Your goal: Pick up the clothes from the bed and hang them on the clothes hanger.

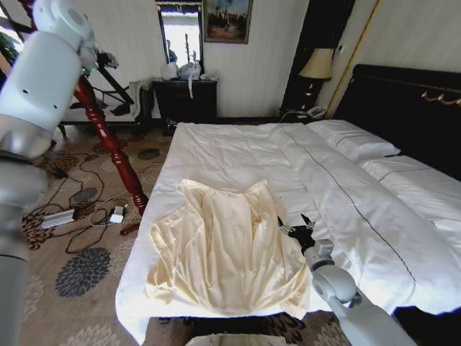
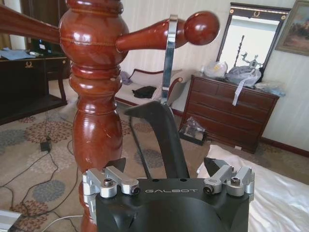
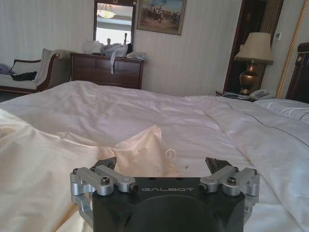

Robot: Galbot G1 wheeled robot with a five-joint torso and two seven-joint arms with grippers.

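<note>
On the near-left part of the bed [image 1: 238, 144] the shirt [image 1: 223, 245] lies spread flat, collar toward the far side, its hem close to the near edge of the white duvet. The right claw [image 1: 297, 229] sits low over the duvet just beside the shirt's right edge; in the right wrist view its fingers [image 3: 108, 163] stand apart with nothing between them, and the shirt fabric [image 3: 72, 164] lies directly ahead of and below the claw.

The left arm is raised at the far left beside the red wooden stand [image 1: 108, 137]. In the left wrist view the left claw [image 2: 166, 166] is spread, and the black hanger [image 2: 161, 130] hangs between its fingers by a silver hook [image 2: 169, 58] over a peg of the stand [image 2: 96, 96]; whether the fingers touch the hanger cannot be told.

Step in hand, by judgement: the pick-up has not begun; the shirt is ungripped and the hanger is bare. The next move calls for lowering the right claw onto the fabric edge and pinching the thin, slippery cloth only, without catching the duvet beneath.
</note>
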